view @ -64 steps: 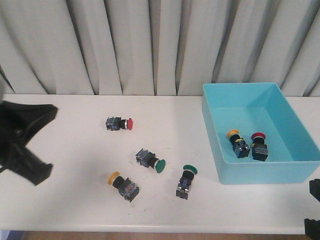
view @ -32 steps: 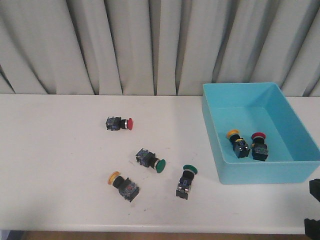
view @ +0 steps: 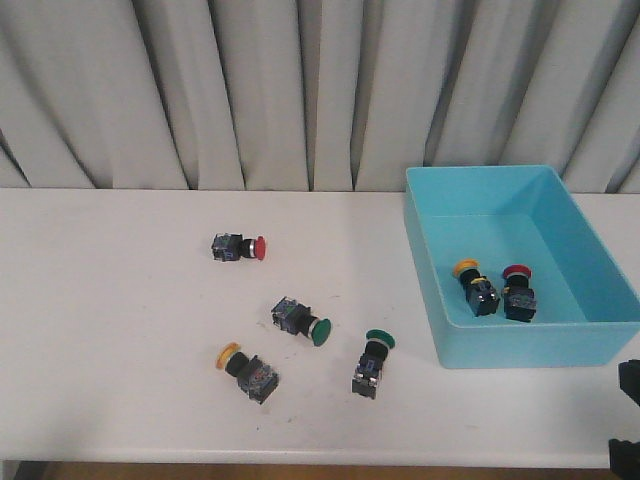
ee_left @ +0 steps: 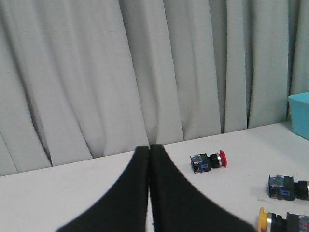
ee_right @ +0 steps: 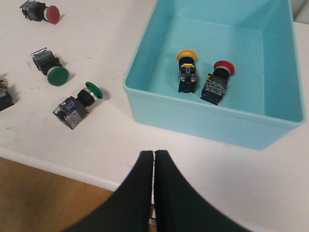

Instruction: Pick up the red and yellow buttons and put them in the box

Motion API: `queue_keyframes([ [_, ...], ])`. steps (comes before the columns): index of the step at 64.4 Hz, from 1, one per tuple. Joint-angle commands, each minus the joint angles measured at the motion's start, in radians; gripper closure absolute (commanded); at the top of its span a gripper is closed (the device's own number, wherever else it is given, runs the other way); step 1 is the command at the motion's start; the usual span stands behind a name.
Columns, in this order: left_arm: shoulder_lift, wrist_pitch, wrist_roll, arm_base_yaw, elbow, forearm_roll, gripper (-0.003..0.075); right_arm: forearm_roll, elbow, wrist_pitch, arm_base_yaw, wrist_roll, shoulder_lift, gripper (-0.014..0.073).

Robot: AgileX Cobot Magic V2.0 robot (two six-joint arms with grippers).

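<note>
A red button lies on the white table at mid-left; it also shows in the left wrist view and the right wrist view. A yellow button lies near the front, and its cap shows in the left wrist view. The turquoise box stands at the right and holds one yellow button and one red button. My left gripper is shut and empty, out of the front view. My right gripper is shut and empty at the table's front edge, in front of the box.
Two green-capped switches lie between the loose buttons and the box; both show in the right wrist view. A grey curtain hangs behind the table. Part of the right arm shows at the lower right corner.
The left arm, seen at the left edge a second ago, has withdrawn out of the front view. The buttons, the box and the right arm have not moved.
</note>
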Motion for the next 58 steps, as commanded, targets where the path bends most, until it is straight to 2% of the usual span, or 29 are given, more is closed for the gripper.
queue_keyframes([
  [1, -0.016, -0.072, -0.012, -0.001, 0.05, -0.011, 0.0727, -0.003, -0.028, -0.062, 0.002, -0.006, 0.002, 0.0601],
  [22, -0.017, 0.008, -0.012, -0.001, 0.05, -0.011, 0.0727, -0.003, -0.028, -0.061, 0.002, -0.006, 0.002, 0.0601],
  [41, -0.017, 0.031, -0.079, 0.0, 0.05, -0.011, 0.0727, -0.003, -0.028, -0.058, 0.002, -0.006, 0.002, 0.0601],
  [58, -0.017, 0.04, -0.078, 0.058, 0.05, -0.012, 0.0727, -0.003, -0.028, -0.058, 0.002, -0.006, 0.002, 0.0601],
])
